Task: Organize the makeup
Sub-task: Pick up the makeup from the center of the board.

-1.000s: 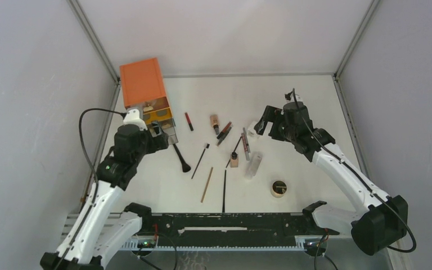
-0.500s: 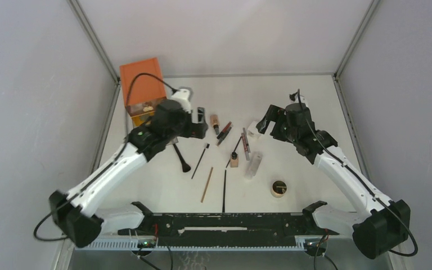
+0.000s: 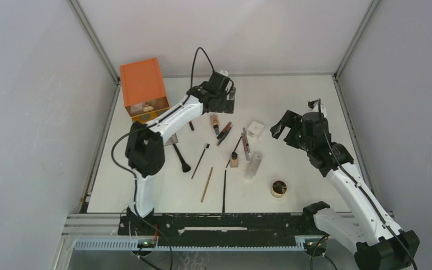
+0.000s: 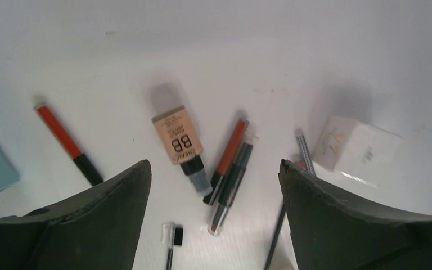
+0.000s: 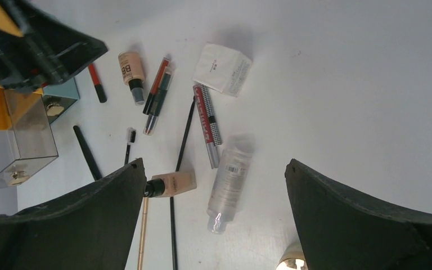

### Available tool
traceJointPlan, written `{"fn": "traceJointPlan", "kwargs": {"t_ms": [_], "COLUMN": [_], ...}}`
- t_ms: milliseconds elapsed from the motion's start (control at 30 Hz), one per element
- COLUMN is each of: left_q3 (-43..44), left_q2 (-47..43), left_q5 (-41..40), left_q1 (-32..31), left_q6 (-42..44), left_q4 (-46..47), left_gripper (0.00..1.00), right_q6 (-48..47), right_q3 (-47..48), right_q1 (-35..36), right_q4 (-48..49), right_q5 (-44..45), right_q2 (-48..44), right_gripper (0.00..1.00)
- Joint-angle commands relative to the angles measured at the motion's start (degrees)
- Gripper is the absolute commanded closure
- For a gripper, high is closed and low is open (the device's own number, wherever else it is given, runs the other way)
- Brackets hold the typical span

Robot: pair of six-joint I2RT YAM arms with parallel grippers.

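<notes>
A: Your left end effector (image 4: 215,169) has swung from the orange box (image 3: 144,90) to above the BB tube (image 4: 178,139).
B: Noted: wide, empty, likely lining up a pick. Your right end effector (image 5: 214,169) gapes too; makeup (image 3: 224,133) lies scattered on the surface (image 3: 298,95).

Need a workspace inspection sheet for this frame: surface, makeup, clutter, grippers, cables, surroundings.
surface: white table, no spills seen.
job's things: makeup loose mid-table, none held: BB tube, red pencil, red and dark sticks side by side, white box, clear tube, black brush, wooden pencil, round compact.
clutter: nothing seen.
grippers: left gripper open, above the BB tube and sticks; right gripper open, above bare table right of the white box; both empty.
cables: black cable loops above the left wrist, off the makeup.
surroundings: orange drawer box at the far left corner, drawers open; grey walls.
</notes>
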Motion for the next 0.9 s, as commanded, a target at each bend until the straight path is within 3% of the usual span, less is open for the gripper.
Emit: {"fn": "traceJointPlan", "kwargs": {"t_ms": [0, 400, 667, 867], "left_q3": [7.1, 8.3, 6.9, 5.1], "left_q2": [6.0, 14.9, 15.8, 15.0], "left_q5": [0.6, 0.7, 3.5, 9.1], "left_q1": [2.6, 4.3, 5.1, 6.4], "left_q6": [-3.5, -5.5, -5.2, -4.4], "left_q4": [-5.4, -7.2, -5.0, -2.7], "left_gripper": [0.14, 0.32, 0.41, 0.63], "right_q6": [-0.6, 0.0, 0.4, 0.9], "right_q3": [-0.4, -1.4, -1.5, -1.8], "right_q1": [-1.4, -2.1, -2.1, -2.1], "right_q4": [-0.7, 0.9, 0.5, 1.0], "right_q5": [-0.7, -3.4, -4.2, -4.7], "right_q2": [-2.4, -1.6, -1.5, -1.7], "right_gripper": [0.00, 0.00, 0.00, 0.00]}}
